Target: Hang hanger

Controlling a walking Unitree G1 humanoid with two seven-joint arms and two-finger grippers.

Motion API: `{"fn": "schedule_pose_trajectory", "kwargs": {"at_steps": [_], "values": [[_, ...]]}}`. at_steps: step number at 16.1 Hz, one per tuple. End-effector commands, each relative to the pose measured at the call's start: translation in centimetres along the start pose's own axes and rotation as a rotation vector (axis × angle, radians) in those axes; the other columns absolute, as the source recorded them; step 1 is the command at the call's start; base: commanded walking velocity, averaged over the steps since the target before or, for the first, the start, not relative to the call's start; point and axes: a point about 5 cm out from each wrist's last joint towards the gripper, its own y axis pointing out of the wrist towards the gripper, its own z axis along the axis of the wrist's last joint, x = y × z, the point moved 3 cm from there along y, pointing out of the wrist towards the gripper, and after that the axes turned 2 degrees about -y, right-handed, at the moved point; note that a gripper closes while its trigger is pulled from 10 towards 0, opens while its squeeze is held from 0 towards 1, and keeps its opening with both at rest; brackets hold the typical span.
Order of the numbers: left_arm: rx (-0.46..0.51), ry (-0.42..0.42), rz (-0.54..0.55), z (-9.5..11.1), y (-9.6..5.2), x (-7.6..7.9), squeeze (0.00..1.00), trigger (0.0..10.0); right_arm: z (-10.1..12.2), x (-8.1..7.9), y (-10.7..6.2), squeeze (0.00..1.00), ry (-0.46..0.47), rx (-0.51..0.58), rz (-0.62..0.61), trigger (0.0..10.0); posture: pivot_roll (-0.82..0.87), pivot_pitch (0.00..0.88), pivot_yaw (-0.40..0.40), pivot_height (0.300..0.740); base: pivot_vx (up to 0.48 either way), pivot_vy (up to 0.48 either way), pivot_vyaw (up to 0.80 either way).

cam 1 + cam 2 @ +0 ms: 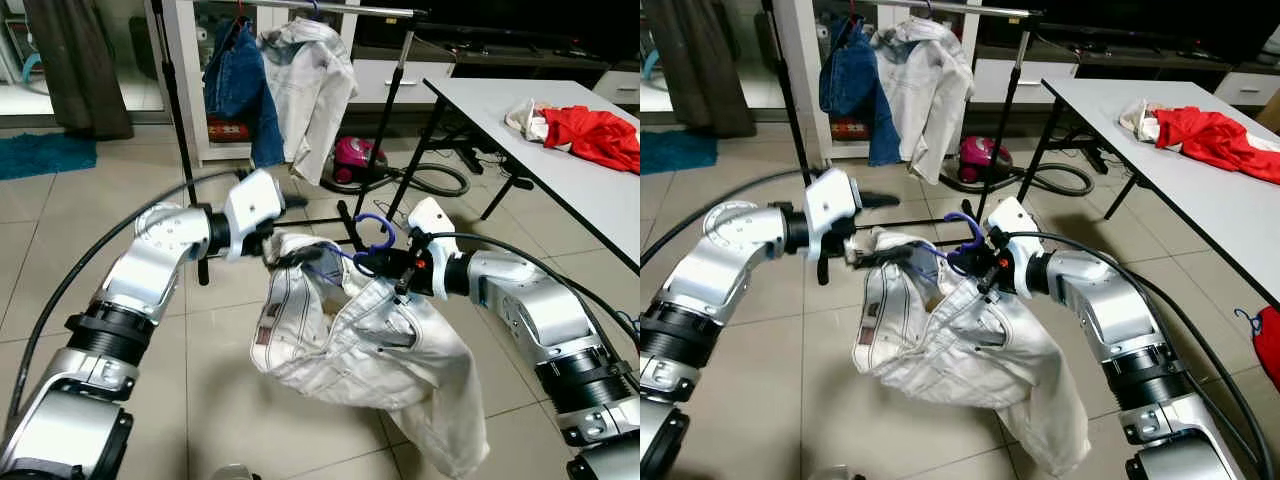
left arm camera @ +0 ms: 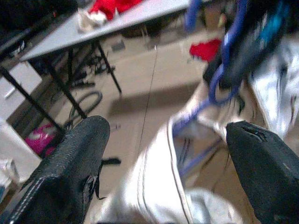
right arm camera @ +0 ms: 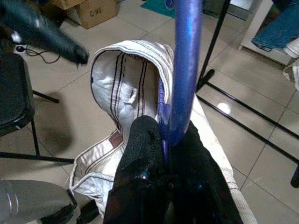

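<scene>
The robot stands a little back from the black metal clothes rail (image 1: 330, 10), and between its two arms hangs a pair of off-white jeans with dark stitching (image 1: 370, 350), draped on a blue plastic hanger (image 1: 375, 240). The right gripper (image 1: 385, 262) has its two black fingers pinched tight on the hanger just below the hook; from its wrist camera the blue stem runs straight up out of the closed fingertips. The left gripper (image 1: 285, 255) is at the other end of the garment, by the waistband. Its fingers (image 2: 70, 168) stand wide apart in its own wrist view with the pale cloth lying between them, and I cannot tell whether they touch it.

What matters for the hanging is where the rail lies from that hook. The bar is up and ahead of the right gripper, well apart from it, and runs crosswise in front of the robot. A blue denim garment (image 1: 240, 85) and a pale washed jacket (image 1: 310, 85) already hang from its left part; the stretch to their right looks bare. The hanger's long axis lies roughly along the line between the two grippers, so about parallel to the bar. The right arm, holding the hook, is the one I would expect to lift and carry it forward.

A grey table (image 1: 590, 190) with a red cloth (image 1: 595, 135) stands to the right.
</scene>
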Motion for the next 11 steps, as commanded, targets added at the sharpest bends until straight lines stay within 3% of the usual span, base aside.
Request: {"fn": "schedule_pose_trajectory", "kwargs": {"at_steps": [1,4,5,6,11], "values": [[-0.042,0.052,-0.015,0.0,0.2,-0.1,0.00,10.0,1.6,0.6,-0.6,0.00,-0.025,0.054,-0.043,0.0,0.06,0.000,-0.105,0.740,0.000,0.000,0.00],[-0.088,0.076,-0.043,-0.6,0.0,-0.1,0.00,9.6,1.9,0.2,-0.6,0.00,-0.025,0.061,-0.045,0.0,0.06,0.000,-0.105,0.740,0.000,0.000,0.00],[-0.083,0.065,-0.049,-0.6,0.1,-0.1,0.00,7.6,1.9,0.2,-0.6,0.00,-0.025,0.063,-0.044,0.0,0.06,0.000,-0.105,0.740,0.000,0.000,0.00],[-0.083,0.059,-0.052,-0.7,0.4,-0.1,0.00,0.0,2.0,0.1,-0.5,0.00,-0.025,0.065,-0.043,0.0,0.06,0.000,-0.093,0.740,0.000,0.000,0.00],[-0.195,0.110,0.071,-1.9,1.3,-1.7,0.00,0.0,2.3,-0.4,-0.3,0.00,-0.029,0.069,-0.036,0.0,0.05,0.000,-0.084,0.740,0.000,0.000,0.00]]}}
